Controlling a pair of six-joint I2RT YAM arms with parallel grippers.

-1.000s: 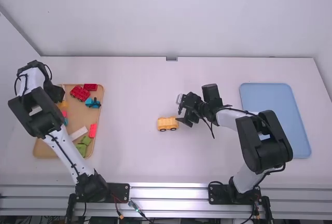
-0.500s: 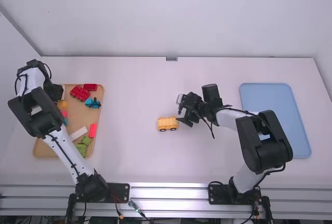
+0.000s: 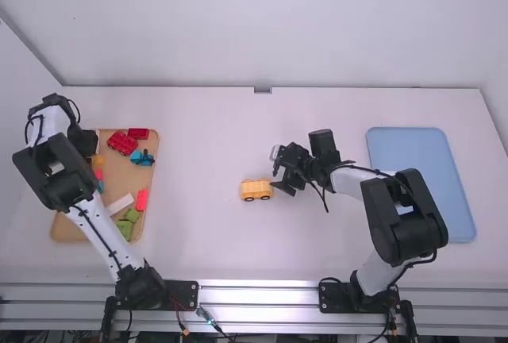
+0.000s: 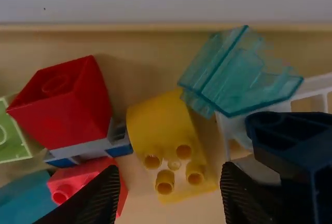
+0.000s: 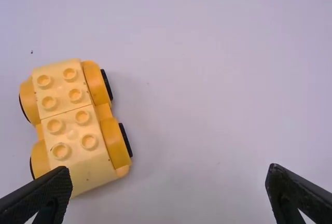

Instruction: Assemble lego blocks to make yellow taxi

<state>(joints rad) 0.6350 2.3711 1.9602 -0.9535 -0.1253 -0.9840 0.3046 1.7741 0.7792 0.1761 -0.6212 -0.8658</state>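
Resting yellow car [image 5: 78, 107] (smooth, round-studded).

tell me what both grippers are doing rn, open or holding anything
Left gripper: open, holding nothing, over the yellow block.
Right gripper: open, holding nothing, beside the yellow car base.

and here's the toy car [image 3: 256, 190] on the table [image 3: 198, 136], sitting between the block tray [image 3: 117, 179], well to its left, and the other tray [image 3: 421, 176], well to its right; over in the block tray, a strip [image 3: 120, 204] lies left of a brick [image 3: 141, 200], more blocks [image 3: 125, 229] before them, a toy vehicle [image 3: 121, 143] farther back.
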